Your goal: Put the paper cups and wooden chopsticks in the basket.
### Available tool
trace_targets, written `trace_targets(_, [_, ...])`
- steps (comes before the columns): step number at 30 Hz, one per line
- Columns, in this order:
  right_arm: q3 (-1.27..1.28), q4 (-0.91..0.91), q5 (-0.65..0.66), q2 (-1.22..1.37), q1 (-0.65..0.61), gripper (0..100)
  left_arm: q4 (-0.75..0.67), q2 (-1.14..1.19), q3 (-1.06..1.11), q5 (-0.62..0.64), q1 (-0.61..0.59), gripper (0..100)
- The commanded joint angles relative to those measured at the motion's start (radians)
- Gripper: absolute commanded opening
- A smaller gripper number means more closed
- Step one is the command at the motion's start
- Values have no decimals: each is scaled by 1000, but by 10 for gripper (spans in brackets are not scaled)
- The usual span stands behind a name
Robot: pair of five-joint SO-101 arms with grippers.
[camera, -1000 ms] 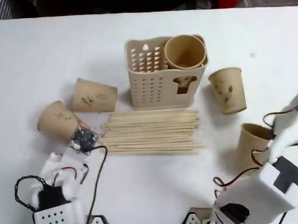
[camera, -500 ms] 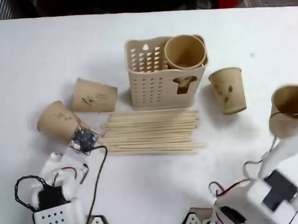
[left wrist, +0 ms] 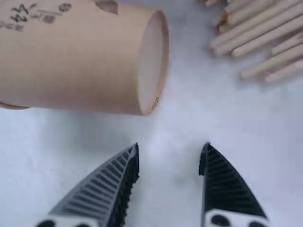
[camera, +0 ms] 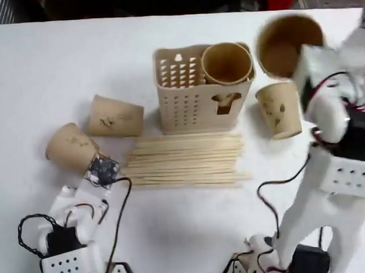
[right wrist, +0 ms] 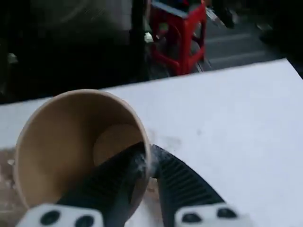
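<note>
Right claw point(right wrist: 147, 158) pinching a paper cup point(right wrist: 61, 137) by the rim.
One finger inside, one outside; basket point(camera: 187, 105) just beside. Left claw point(left wrist: 168, 158) spread apart, a tipped cup point(left wrist: 80, 56) lying just ahead of its tips.

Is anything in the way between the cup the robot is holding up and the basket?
Nothing visible lies between the held cup in the right gripper and the basket. A second cup already sits in the basket's nearer side, so it may have to nest there.
</note>
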Motion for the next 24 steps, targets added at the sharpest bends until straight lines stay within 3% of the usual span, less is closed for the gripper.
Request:
trace_targets(1, [-28,-114,-25,-12,-131,16,8,2,-5,-11,-7,211])
trace_targets(6, [-32,-151,-17,88,-209,16,8,2,-5,-11,-7,211])
trace_targets(24, [-28,-120,-17,242,-162,18,8,2,-3,-11,-7,211])
